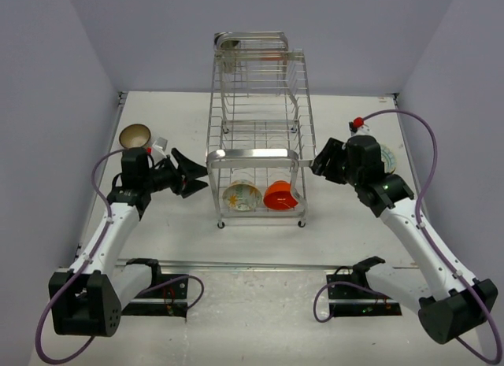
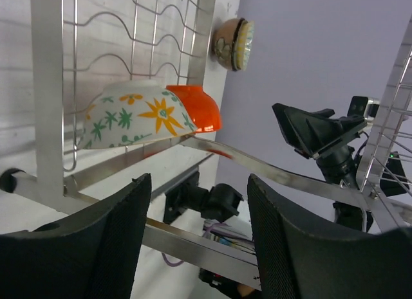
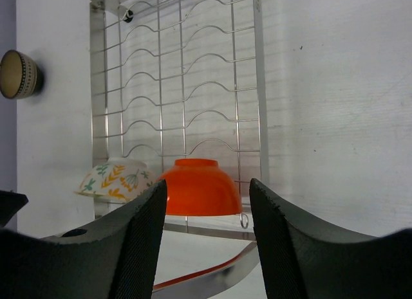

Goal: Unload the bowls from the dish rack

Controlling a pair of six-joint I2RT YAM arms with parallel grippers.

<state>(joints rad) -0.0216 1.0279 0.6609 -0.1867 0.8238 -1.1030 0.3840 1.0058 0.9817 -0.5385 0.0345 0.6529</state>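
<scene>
The chrome wire dish rack [image 1: 260, 106] stands mid-table. On its lower tier a pale bowl with a yellow-orange pattern [image 1: 241, 196] and an orange-red bowl [image 1: 280, 195] rest side by side; both show in the left wrist view [image 2: 132, 119] [image 2: 196, 109] and the right wrist view [image 3: 112, 180] [image 3: 199, 186]. A brown bowl with olive inside [image 1: 135, 135] [image 3: 19, 74] sits on the table at the left. A greenish bowl [image 1: 388, 157] [image 2: 233, 44] sits at the right, partly behind my right arm. My left gripper [image 1: 189, 173] [image 2: 199, 180] is open and empty, just left of the rack. My right gripper [image 1: 324, 163] [image 3: 207, 183] is open and empty, just right of it.
A small dark round thing [image 1: 230, 45] sits in the back left corner of the rack's upper tier; I cannot tell what it is. Grey walls close in the table on three sides. The rack's shiny front bar [image 1: 252, 153] runs between the two grippers.
</scene>
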